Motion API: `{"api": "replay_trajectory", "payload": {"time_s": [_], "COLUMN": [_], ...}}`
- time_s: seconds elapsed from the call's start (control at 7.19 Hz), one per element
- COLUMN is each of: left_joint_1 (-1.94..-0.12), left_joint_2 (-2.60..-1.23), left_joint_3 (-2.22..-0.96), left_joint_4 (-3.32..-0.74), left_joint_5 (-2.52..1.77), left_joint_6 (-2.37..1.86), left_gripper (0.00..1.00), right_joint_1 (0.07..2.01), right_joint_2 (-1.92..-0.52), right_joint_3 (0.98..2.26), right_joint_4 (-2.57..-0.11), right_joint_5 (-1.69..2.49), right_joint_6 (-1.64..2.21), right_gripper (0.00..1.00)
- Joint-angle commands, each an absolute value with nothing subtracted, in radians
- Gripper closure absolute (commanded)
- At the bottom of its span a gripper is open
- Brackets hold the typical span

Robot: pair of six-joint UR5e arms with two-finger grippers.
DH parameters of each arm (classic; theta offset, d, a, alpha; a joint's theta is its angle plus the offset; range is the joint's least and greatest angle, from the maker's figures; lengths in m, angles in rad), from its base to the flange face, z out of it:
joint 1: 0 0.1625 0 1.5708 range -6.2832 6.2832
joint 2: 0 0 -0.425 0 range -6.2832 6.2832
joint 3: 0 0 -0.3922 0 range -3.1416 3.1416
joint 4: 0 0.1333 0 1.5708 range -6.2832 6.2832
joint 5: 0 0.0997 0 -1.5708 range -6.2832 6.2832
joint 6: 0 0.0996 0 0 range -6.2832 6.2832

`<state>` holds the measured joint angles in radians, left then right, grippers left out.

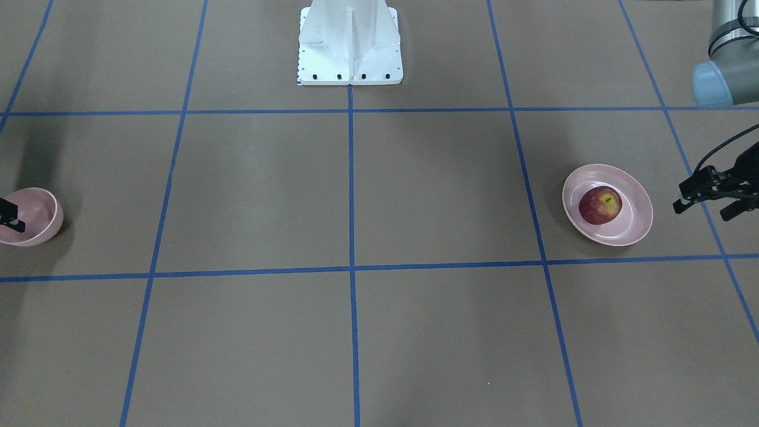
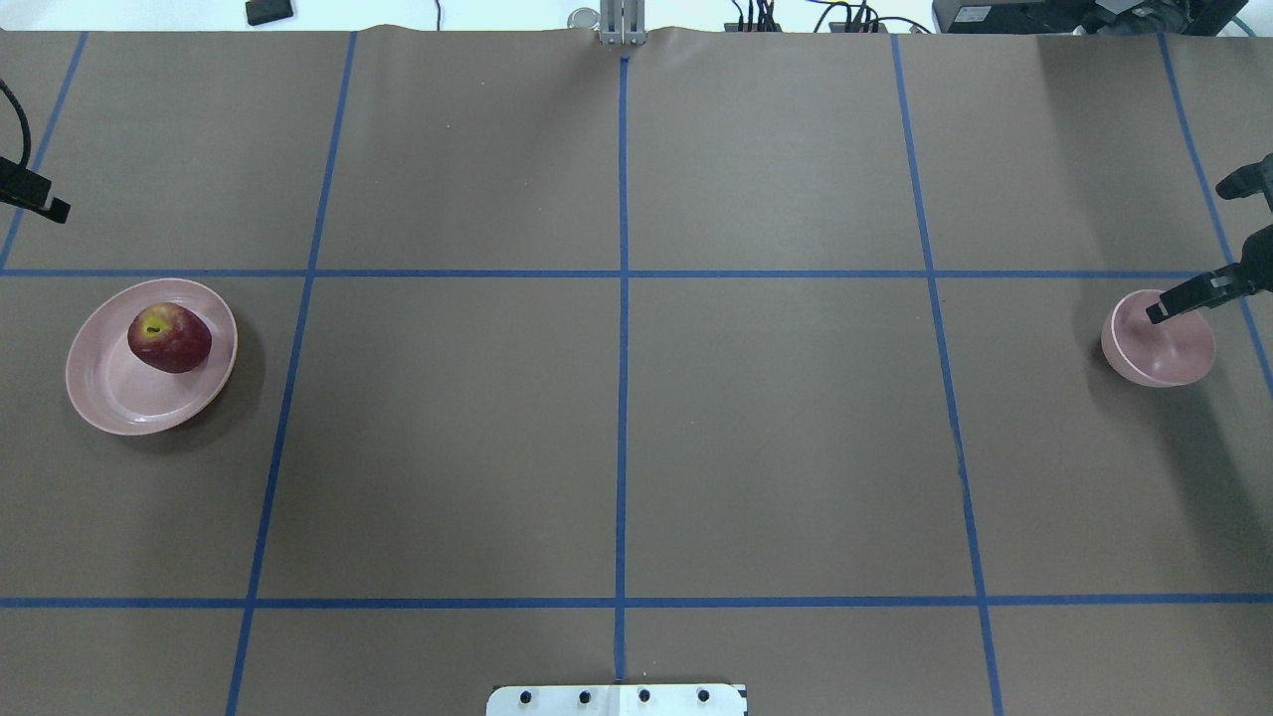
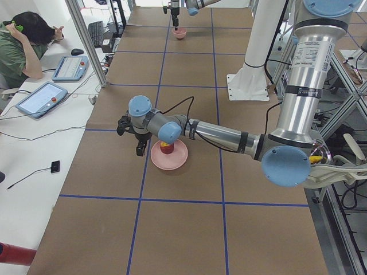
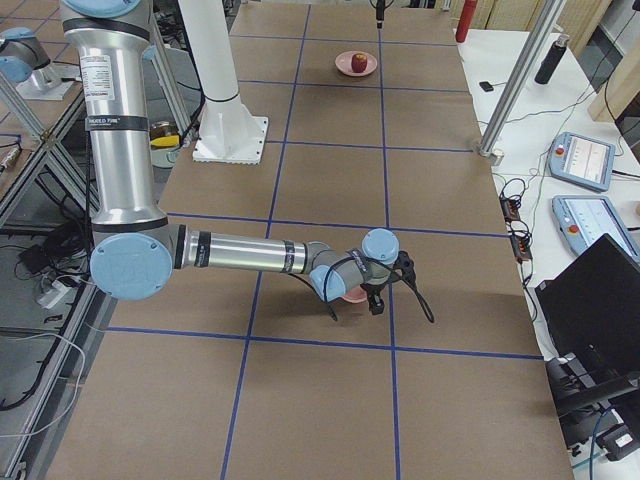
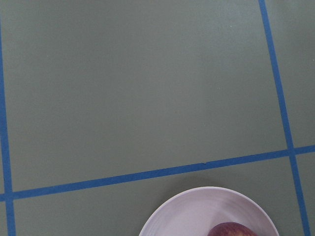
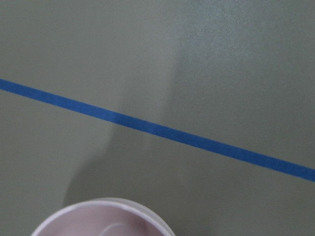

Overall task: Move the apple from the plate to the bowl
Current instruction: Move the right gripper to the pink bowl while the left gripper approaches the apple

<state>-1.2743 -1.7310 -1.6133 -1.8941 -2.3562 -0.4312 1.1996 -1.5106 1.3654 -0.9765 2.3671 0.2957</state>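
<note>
The dark-red apple (image 1: pixel 600 205) lies in the wide pale-pink plate (image 1: pixel 637 222) on the robot's left side of the table; both also show in the overhead view, the apple (image 2: pixel 169 338) on the plate (image 2: pixel 109 398). My left gripper (image 1: pixel 701 212) is open and empty, hovering beside the plate's outer side, apart from it. The small deep pink bowl (image 2: pixel 1159 350) stands empty at the far right. My right gripper (image 2: pixel 1188 251) is open and empty, with one finger (image 2: pixel 1179 298) over the bowl's far rim. The left wrist view shows part of the plate and the top of the apple.
Blue tape lines divide the brown table into squares. The white robot base (image 1: pixel 350 53) stands at the middle of the robot's edge. An operator (image 3: pixel 23 46) sits at a side bench with tablets (image 3: pixel 43 97), past a metal post (image 3: pixel 86 43).
</note>
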Motion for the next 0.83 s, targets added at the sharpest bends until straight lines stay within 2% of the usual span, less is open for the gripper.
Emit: {"api": "replay_trajectory", "payload": {"time_s": [0.0,0.56,0.7], "left_joint_1": [-1.273,-1.212,-1.201], "left_joint_2": [-1.74,-1.738,-1.74], "left_joint_3": [-1.614,-1.657,-1.658], "left_joint_4": [-1.89,-1.893,-1.894], "left_joint_5": [-2.356,-2.356,-2.356], "left_joint_6": [-0.436,-0.587,-0.592], "left_gripper": [0.01,0.02,0.02], "right_joint_1": [1.193,1.228,1.245], "right_joint_2": [-1.517,-1.503,-1.5], "right_joint_3": [1.359,1.381,1.429], "right_joint_4": [-0.982,-1.064,-1.131], "right_joint_5": [2.413,2.565,2.591], "right_joint_6": [0.299,0.302,0.302], "right_gripper": [1.0,1.0,1.0]}}
